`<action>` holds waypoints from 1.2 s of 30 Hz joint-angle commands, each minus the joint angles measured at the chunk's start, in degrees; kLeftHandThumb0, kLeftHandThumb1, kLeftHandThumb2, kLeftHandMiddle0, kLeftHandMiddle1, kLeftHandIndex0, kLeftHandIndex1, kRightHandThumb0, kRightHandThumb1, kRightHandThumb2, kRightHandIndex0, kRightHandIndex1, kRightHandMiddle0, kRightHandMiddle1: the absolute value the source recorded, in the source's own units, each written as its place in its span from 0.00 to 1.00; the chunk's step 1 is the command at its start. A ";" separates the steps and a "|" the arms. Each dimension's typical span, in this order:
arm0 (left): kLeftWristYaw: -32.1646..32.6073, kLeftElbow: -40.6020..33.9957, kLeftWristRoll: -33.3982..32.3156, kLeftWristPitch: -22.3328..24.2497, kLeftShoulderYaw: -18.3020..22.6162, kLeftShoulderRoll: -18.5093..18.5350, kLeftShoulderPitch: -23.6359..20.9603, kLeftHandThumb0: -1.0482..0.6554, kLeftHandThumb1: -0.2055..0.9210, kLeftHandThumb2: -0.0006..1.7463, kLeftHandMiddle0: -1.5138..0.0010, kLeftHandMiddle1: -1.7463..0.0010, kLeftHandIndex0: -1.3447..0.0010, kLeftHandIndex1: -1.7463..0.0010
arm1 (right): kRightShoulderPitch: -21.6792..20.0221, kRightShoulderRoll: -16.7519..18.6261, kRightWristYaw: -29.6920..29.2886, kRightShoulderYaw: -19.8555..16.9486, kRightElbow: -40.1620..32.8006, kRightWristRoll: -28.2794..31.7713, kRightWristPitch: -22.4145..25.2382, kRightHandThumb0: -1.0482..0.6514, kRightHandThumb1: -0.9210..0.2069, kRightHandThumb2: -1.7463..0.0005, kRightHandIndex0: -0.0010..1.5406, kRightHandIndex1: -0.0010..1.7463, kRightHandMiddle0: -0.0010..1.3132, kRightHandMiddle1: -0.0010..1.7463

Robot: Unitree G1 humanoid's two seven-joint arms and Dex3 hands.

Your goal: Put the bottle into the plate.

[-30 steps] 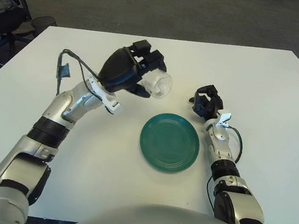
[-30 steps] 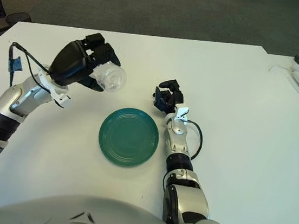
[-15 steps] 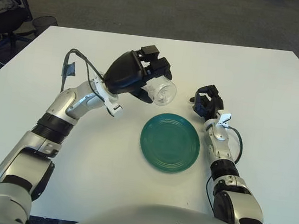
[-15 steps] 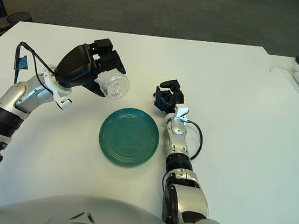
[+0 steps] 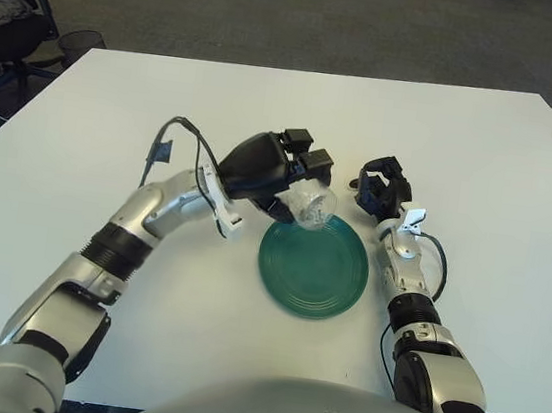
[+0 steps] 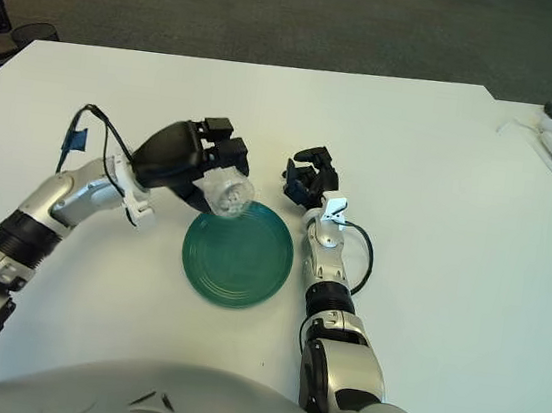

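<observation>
Nearest, the green plate (image 5: 313, 263) lies flat on the white table (image 5: 502, 174), with nothing on it. Just beyond its far-left rim the left hand (image 5: 278, 170) hangs with its fingers wrapped around the clear bottle (image 5: 311, 205), which is tilted so that its round end points down and toward the camera, over the plate's edge. Whether the bottle already touches the rim is hard to say; it looks slightly above it.

So the step in hand seems to be the carry-over and lowering. The next move likely calls for bringing the bottle further toward the plate's middle, setting it down, and then opening the fingers; a clear round bottle laid on its side may roll, so a gentle release would help.

Beside the plate's far-right edge the right hand (image 5: 380, 191) rests idle on the table, fingers curled and holding nothing.

Most of the bottle's body is hidden inside the dark hand, so its neck and cap cannot be made out.
</observation>
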 commanded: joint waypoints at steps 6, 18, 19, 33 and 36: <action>5.87 0.42 8.37 0.51 -1.89 -0.62 0.03 0.37 0.62 0.62 0.30 0.00 0.65 0.00 | 9.13 2.65 -3.52 0.52 -8.60 0.33 9.48 0.61 0.21 0.57 0.30 0.81 0.22 0.99; 11.87 2.17 17.15 3.57 -6.87 -1.18 -0.72 0.37 0.61 0.63 0.30 0.00 0.64 0.00 | 10.18 1.42 -2.65 2.20 -11.75 -0.84 12.11 0.61 0.20 0.57 0.29 0.82 0.22 0.99; 12.03 2.23 17.48 3.76 -7.14 -1.15 -0.76 0.37 0.61 0.63 0.30 0.00 0.64 0.00 | 10.26 1.42 -2.55 2.18 -11.86 -0.74 12.04 0.61 0.21 0.57 0.29 0.82 0.22 0.99; 14.91 2.68 22.63 5.17 -10.46 0.70 -3.47 0.37 0.64 0.61 0.25 0.00 0.66 0.00 | 10.99 1.74 -1.70 2.02 -12.78 -0.08 11.71 0.61 0.27 0.51 0.31 0.84 0.24 0.99; 14.95 3.56 22.26 4.57 -11.18 0.67 -4.15 0.37 0.65 0.60 0.24 0.00 0.66 0.00 | 10.92 1.53 -1.37 2.13 -12.82 -0.12 12.16 0.61 0.27 0.51 0.32 0.83 0.24 0.99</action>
